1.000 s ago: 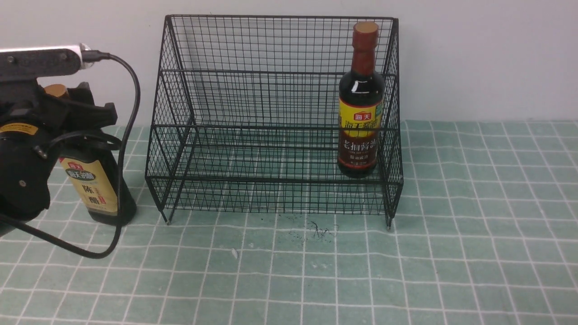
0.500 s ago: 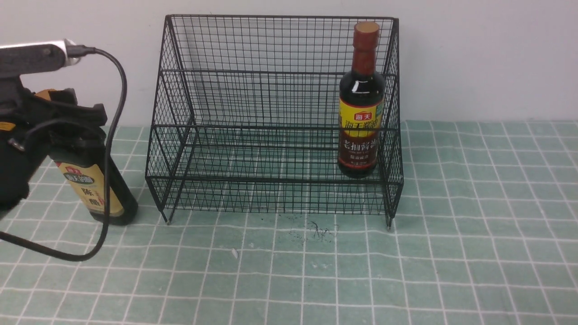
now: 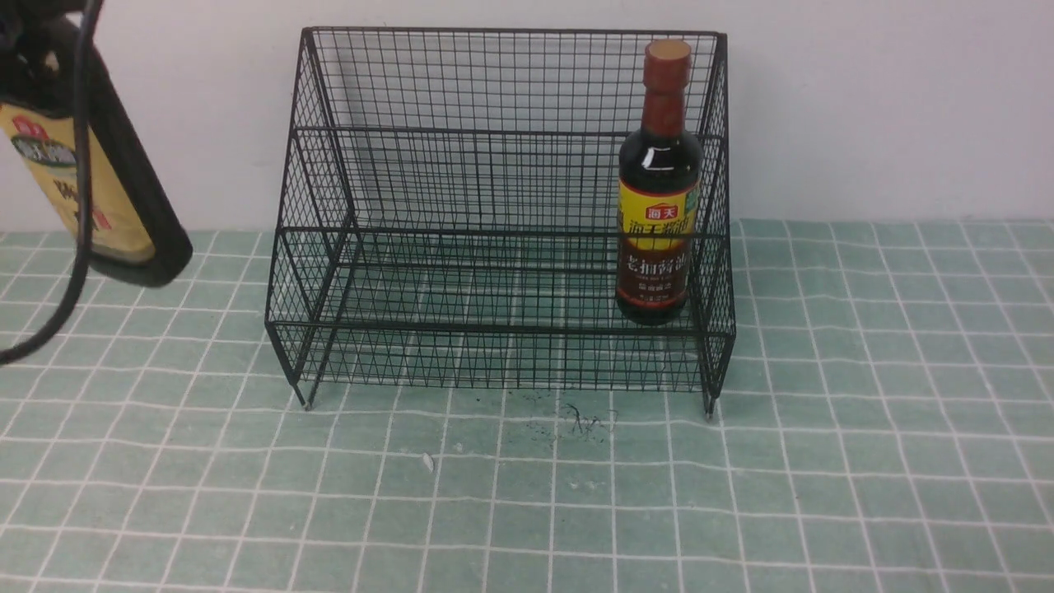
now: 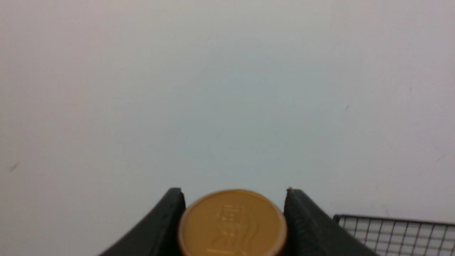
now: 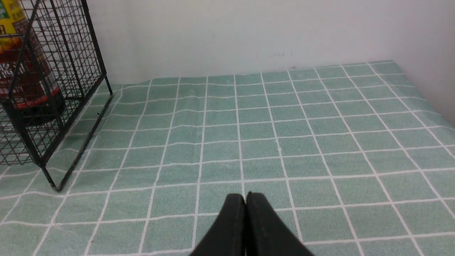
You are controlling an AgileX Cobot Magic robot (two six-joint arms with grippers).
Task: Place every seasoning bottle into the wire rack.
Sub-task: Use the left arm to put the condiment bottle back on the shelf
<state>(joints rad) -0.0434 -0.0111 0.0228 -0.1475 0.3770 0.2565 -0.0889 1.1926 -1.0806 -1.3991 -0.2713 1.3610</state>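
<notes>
The black wire rack [image 3: 461, 82] stands at the back of the table. The red-brown-necked bottle [image 3: 659, 206] with a yellow-and-maroon label stands upright at its right end; it also shows in the right wrist view [image 5: 21, 81]. The gold-capped bottle [image 3: 90, 181] with a beige label hangs tilted in the air at the far left, above the table and left of the rack. My left gripper [image 4: 233, 199] is shut on its neck, the gold cap [image 4: 233, 224] between the fingers. A rack corner [image 4: 398, 234] shows beside it. My right gripper [image 5: 245, 197] is shut and empty, low over the cloth right of the rack [image 5: 57, 92].
A green checked cloth [image 3: 823, 461] covers the table. A white wall [image 3: 865, 99] rises right behind the rack. A black cable [image 3: 74, 247] hangs from the left arm in front of the held bottle. Small dark marks [image 3: 585, 420] lie before the rack.
My left gripper has lifted the gold-capped bottle off the table, up and to the left; the bottle now tilts and the arm's body has left the front view. The rack and other bottle are unmoved.
</notes>
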